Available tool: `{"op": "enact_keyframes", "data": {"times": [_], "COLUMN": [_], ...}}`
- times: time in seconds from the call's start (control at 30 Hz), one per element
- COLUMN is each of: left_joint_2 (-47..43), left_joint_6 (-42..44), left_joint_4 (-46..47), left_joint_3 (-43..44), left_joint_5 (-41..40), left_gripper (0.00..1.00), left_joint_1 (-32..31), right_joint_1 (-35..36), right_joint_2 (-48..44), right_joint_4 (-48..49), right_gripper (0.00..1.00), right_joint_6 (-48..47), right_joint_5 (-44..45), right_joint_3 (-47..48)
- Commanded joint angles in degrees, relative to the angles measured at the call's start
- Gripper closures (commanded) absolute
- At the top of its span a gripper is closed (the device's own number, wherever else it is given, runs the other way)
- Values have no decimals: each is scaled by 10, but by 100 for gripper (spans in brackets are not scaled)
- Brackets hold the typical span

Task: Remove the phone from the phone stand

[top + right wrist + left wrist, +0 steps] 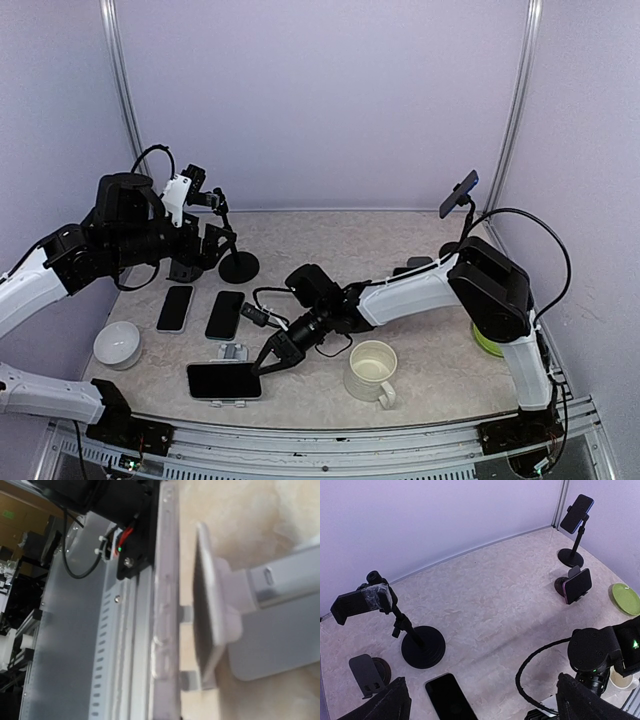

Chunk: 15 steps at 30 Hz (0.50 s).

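Grasp step: the right end effector (270,358) is clenched against the right end of the phone (224,381), which still sits in the white phone stand (232,352) just left of it. Whether it truly pinches the phone is unclear. Next, the phone needs lifting clear of the stand. The left end effector (482,702) hangs released.

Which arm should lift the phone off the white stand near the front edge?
Right. The right fingers sit closed at the end of the phone on the white stand. The left fingers hang open far back, by a black stand.
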Motion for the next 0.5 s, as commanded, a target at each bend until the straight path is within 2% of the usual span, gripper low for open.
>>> {"op": "enact_keyframes", "data": {"times": [0.0,0.2,0.47], "left_joint_2": [6,16,34], "left_joint_6": [14,33,69], "left_joint_4": [-30,-65,-93], "left_joint_3": [35,60,71], "left_joint_5": [-3,-11,-47], "left_gripper": [1,1,1], "left_joint_1": [-6,-28,-95], "right_joint_1": [3,-3,-35], "right_joint_2": [-50,-79,-142], "right_joint_4": [13,17,34], "right_gripper": [100,100,100], "right_joint_6": [1,6,38], "right_joint_5": [-23,-42,-59], "right_joint_3": [-1,-26,-99]}}
